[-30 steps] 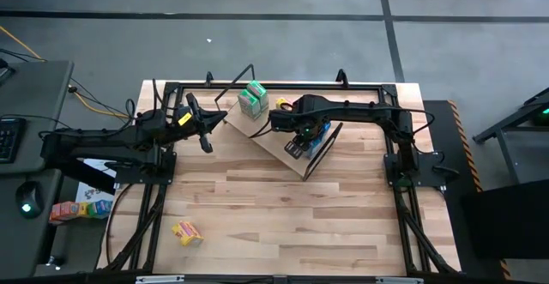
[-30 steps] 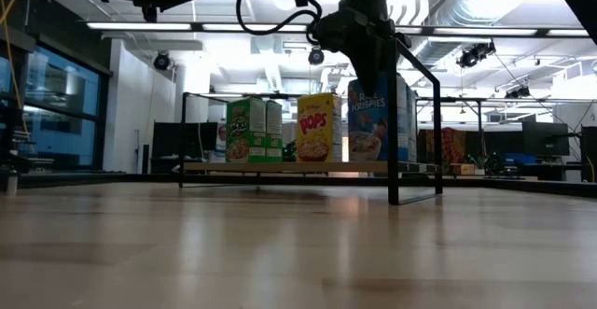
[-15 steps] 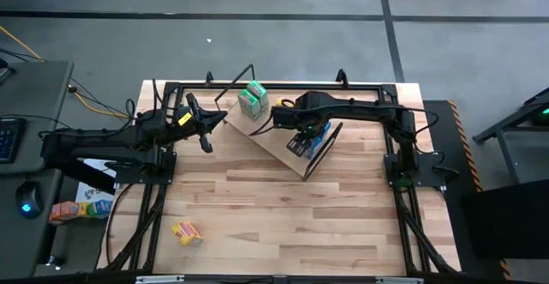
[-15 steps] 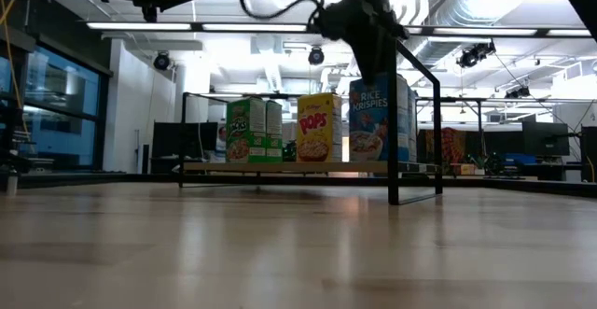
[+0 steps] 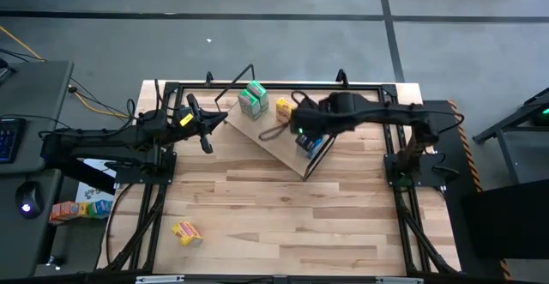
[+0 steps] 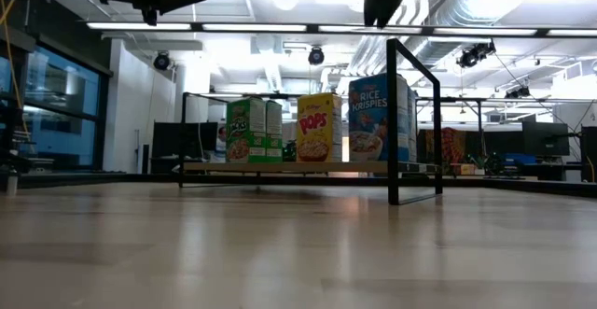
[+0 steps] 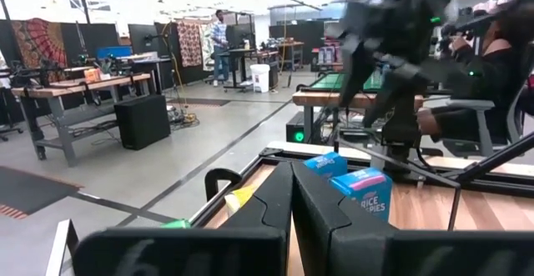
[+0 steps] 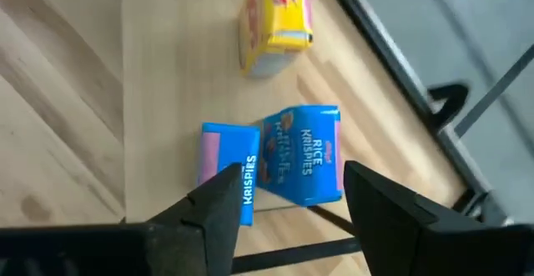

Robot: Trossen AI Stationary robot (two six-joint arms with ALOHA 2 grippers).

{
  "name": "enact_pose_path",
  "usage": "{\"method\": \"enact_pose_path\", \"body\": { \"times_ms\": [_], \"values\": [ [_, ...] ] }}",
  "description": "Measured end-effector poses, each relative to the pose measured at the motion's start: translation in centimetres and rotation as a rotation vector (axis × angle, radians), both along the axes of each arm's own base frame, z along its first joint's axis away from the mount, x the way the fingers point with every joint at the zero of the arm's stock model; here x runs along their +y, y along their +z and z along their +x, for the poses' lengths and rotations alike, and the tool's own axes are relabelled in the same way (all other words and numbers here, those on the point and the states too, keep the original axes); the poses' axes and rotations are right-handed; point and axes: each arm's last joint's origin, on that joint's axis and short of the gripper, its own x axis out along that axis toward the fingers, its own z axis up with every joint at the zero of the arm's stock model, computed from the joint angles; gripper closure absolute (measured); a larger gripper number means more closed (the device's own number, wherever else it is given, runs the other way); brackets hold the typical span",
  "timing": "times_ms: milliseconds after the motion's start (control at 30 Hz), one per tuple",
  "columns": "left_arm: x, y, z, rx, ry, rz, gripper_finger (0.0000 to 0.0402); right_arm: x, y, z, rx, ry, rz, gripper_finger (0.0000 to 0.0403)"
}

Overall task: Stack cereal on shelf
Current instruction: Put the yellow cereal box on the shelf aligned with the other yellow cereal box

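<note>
I've got wide bare table [image 5: 283, 207] in front of the shelf [image 5: 270, 138], only one yellow box [image 5: 186, 232] lying near the front-left corner. On the shelf, green boxes [image 5: 252, 99] crowd the back end, a yellow box [image 5: 284, 106] stands just beside them, and two blue boxes [image 8: 271, 163] fill the end by the black wire leg [image 5: 322, 151]. My right gripper [image 8: 288, 197] hangs open above the blue pair. The shelf's middle strip looks passable; the shut left gripper [image 5: 206, 138] sits off its left end.

Overhead looks down; low looks level; both share shelf [image 5: 273, 138], cereal [image 6: 318, 127].
</note>
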Motion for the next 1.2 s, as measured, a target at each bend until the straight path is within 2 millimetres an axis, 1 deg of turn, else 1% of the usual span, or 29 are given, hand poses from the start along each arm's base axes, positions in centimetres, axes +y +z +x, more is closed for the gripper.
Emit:
{"method": "enact_pose_path", "body": {
  "times_ms": [133, 233, 333, 433, 500, 600, 667, 733, 800, 867, 1000, 1100, 1200],
  "values": [
    [0.0, -0.1, 0.0, 0.008, 0.000, -0.001, 0.0401, 2.9, 0.4, -0.3, -0.007, 0.097, -0.029, 0.0217],
    [0.0, -0.2, 0.0, 0.017, -0.001, -0.011, 0.0401, 4.7, 1.1, -1.2, -0.040, 0.139, -0.022, 0.0217],
    [0.0, -0.2, 0.0, 0.016, -0.002, -0.026, 0.0402, 6.0, 2.2, -2.7, -0.100, 0.146, -0.025, 0.0217],
    [0.0, -0.2, 0.0, 0.016, -0.002, -0.027, 0.0402, 7.1, 2.2, -5.5, -0.137, 0.119, -0.054, 0.0218],
    [0.0, -0.3, 0.0, 0.017, -0.002, -0.031, 0.0402, 7.7, 1.2, -7.9, -0.152, 0.082, -0.086, 0.0218],
    [0.0, -0.3, 0.0, 0.010, -0.014, -0.047, 0.0401, 8.3, -1.2, -11.7, -0.221, 0.029, -0.094, 0.0218],
    [-0.1, -0.3, 0.1, 0.008, -0.050, -0.049, 0.0402, 8.8, -2.8, -13.7, -0.342, 0.015, -0.098, 0.0218],
    [-0.3, -0.2, 0.1, 0.002, -0.097, -0.045, 0.0401, 9.4, -4.5, -14.9, -0.487, 0.045, -0.111, 0.0218],
    [-0.4, -0.1, 0.1, 0.001, -0.147, -0.041, 0.0402, 10.0, -6.2, -15.6, -0.623, 0.102, -0.136, 0.0218],
    [-0.5, -0.2, 0.2, 0.005, -0.191, -0.039, 0.0401, 10.6, -7.7, -15.8, -0.721, 0.165, -0.172, 0.0218],
    [-0.6, -0.2, 0.2, 0.006, -0.212, -0.038, 0.0396, 11.2, -10.2, -15.6, -0.827, 0.277, -0.210, 0.0218],
    [-0.6, -0.1, 0.2, -0.002, -0.213, -0.036, 0.0373, 11.3, -11.5, -15.3, -0.861, 0.340, -0.245, 0.0218],
    [-0.7, 0.1, 0.2, -0.018, -0.238, -0.031, 0.0333, 11.4, -11.9, -15.1, -0.868, 0.384, -0.272, 0.0218]
  ]
}}
